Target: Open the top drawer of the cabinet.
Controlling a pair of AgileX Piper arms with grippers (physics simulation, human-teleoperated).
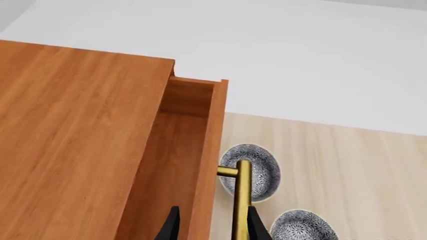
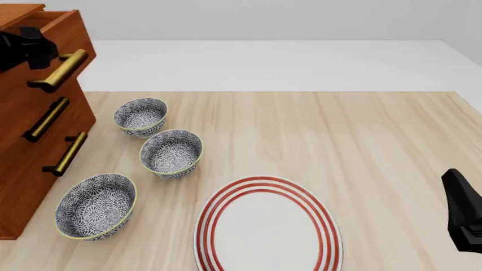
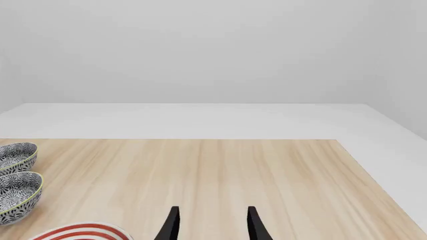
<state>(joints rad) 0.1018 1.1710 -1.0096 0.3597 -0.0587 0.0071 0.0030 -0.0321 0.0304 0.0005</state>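
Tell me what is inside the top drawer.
The top drawer is pulled partly out; only bare wooden floor and walls show inside. The rest is hidden under the cabinet top, so its contents cannot be told.

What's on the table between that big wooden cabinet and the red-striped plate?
In the front view, three patterned blue-grey bowls lie between the reddish-brown wooden cabinet and the red-ringed white plate.

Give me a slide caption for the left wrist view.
Left gripper straddles the front panel and brass handle of the partly open top drawer.
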